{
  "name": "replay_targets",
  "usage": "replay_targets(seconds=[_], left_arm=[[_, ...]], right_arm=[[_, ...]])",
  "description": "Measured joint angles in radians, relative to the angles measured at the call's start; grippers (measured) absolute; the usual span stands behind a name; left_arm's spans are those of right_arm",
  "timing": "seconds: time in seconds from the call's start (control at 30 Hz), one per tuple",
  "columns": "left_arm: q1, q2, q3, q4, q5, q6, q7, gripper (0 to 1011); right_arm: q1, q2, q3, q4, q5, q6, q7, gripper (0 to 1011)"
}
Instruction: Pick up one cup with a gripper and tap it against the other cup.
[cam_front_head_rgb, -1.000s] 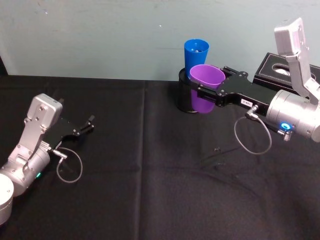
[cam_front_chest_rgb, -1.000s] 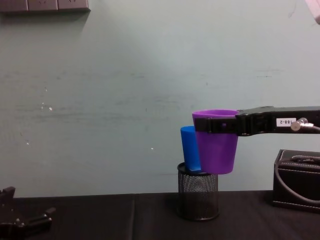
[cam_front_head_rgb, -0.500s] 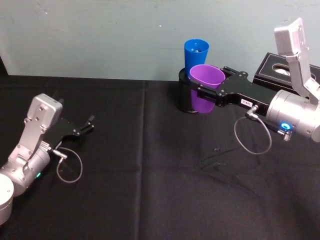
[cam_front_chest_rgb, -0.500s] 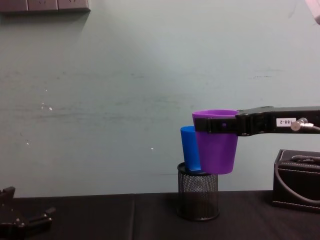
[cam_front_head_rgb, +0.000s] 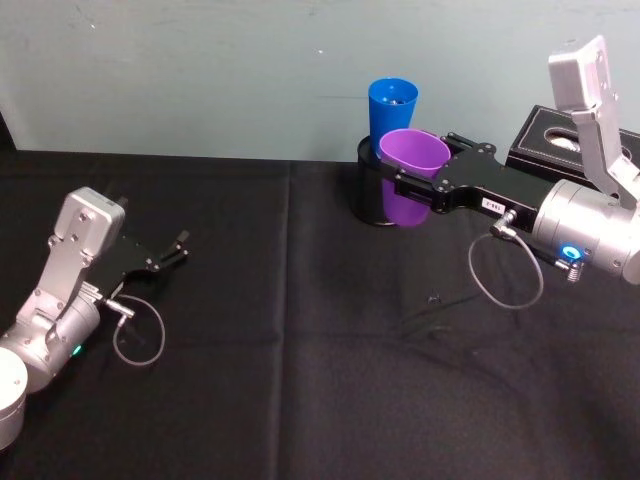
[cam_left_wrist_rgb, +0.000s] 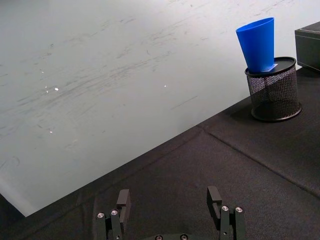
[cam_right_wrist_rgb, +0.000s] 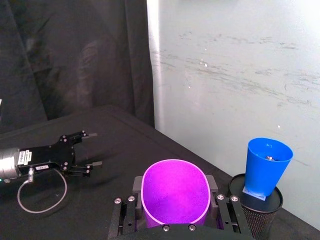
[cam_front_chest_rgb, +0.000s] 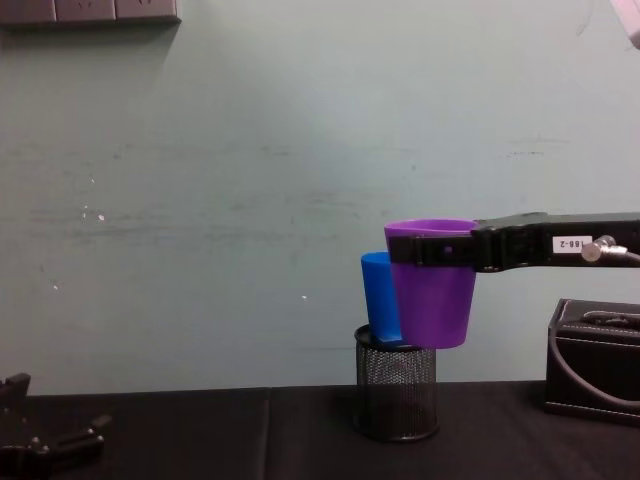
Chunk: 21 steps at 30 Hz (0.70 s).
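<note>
1. My right end effector (cam_front_head_rgb: 418, 160) is clenched on the purple cup (cam_front_head_rgb: 400, 205), with one finger on each side just under the rim. The small white label on it faces the chest view.
2. I hold the purple cup upright in the air, its base above the counter (cam_front_head_rgb: 300, 350), level with the top of the holder (cam_front_head_rgb: 365, 195).
3. The blue cup (cam_front_head_rgb: 392, 105) stands on top of the upturned holder at the back of the counter, leaning a little, its mouth up.
4. The purple cup hangs just beside the blue cup, on the side nearer me. From the chest it covers part of the blue cup's wall. I cannot tell whether the two touch.
5. A black box (cam_front_head_rgb: 545, 140) sits on the counter behind my right arm, near the wall.
6. My left end effector (cam_front_head_rgb: 182, 248) is released, its jaws apart with nothing between them. It sits low at the left of the counter, well apart from both cups.
</note>
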Motion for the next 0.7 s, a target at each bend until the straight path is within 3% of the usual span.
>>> replay_targets(seconds=[0.7], left_arm=[[0.0,0.0,0.0,0.0,0.0,0.0,0.0,1005]], right_arm=[[0.0,0.0,0.0,0.0,0.0,0.0,0.0,720]])
